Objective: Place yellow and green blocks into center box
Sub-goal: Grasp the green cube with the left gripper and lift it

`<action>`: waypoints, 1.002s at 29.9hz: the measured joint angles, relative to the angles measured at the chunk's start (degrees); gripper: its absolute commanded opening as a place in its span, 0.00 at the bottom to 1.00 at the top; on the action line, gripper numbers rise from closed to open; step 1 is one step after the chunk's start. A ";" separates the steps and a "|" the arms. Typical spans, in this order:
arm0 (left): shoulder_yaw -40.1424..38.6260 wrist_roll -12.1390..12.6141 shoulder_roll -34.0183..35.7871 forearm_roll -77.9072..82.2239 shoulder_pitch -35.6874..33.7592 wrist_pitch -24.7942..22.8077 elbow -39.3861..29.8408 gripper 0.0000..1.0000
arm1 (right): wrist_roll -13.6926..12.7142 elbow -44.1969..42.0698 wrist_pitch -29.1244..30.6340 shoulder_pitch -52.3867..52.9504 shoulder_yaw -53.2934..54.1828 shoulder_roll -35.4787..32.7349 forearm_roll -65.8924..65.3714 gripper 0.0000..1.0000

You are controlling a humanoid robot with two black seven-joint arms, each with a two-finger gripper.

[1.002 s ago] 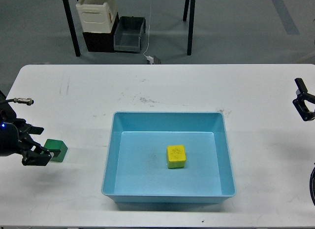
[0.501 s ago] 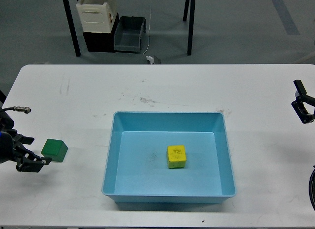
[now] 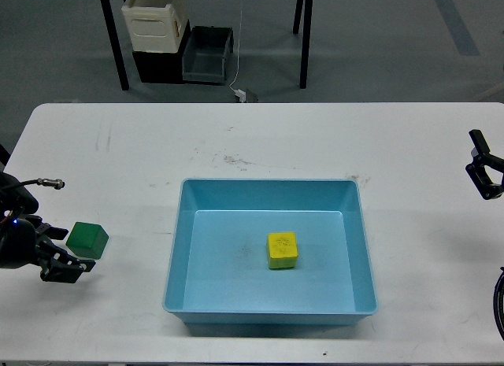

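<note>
Left gripper (image 3: 69,267) has slid back right a bit vs 0.5 s ago, now just below-left of green block (image 3: 87,239) on table (image 3: 260,138), jaws' spread can't be told, nothing held; yellow block (image 3: 282,249) sits in center box (image 3: 268,190), so green pickup's next imo.

Lab or workshop: scuffed white rectangular counter (image 3: 260,138), grey floor (image 3: 378,43), stacked plastic storage bins (image 3: 177,43), trailing white cable (image 3: 239,67).
</note>
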 measured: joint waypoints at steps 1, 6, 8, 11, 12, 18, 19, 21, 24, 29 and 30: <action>0.00 0.00 -0.33 0.00 -0.03 0.00 0.22 0.99 | 0.00 0.00 0.00 -0.06 0.07 0.00 0.00 1.00; -0.03 0.00 -0.86 0.00 -0.08 0.00 0.48 0.89 | 0.00 0.09 0.00 -0.57 0.12 0.00 0.00 1.00; -0.09 0.00 -1.34 0.00 -0.47 0.00 0.49 0.86 | 0.00 0.10 0.00 -0.70 0.10 0.00 0.00 1.00; -0.01 0.00 -1.91 -0.03 -1.03 0.00 0.56 0.78 | 0.00 0.29 0.00 -0.76 0.08 0.00 0.00 1.00; 0.06 0.00 -1.99 -0.06 -1.06 0.00 0.65 0.76 | 0.00 0.31 0.00 -0.77 0.08 0.00 0.00 1.00; 0.20 0.00 -2.90 -0.28 -1.18 0.11 1.90 0.64 | 0.00 0.35 -0.01 -1.27 0.17 0.00 0.00 1.00; 0.20 0.00 -2.97 -0.30 -1.18 0.21 1.94 0.64 | 0.00 0.35 -0.01 -1.33 0.17 0.00 0.00 1.00; 0.20 0.00 -3.11 -0.35 -1.26 0.40 1.98 0.58 | 0.00 0.35 -0.01 -1.43 0.16 0.00 0.00 1.00; 0.10 0.00 -3.75 -1.15 -1.36 0.87 1.99 0.48 | 0.00 0.35 -0.01 -1.47 0.15 0.00 0.00 1.00; 0.04 -0.01 -4.63 -2.31 -1.63 1.57 2.07 0.27 | 0.00 0.35 -0.01 -1.48 0.07 0.00 0.00 1.00; 0.04 -0.01 -4.66 -2.36 -1.93 1.67 2.24 0.26 | 0.00 0.35 -0.01 -1.49 0.07 0.01 0.00 1.00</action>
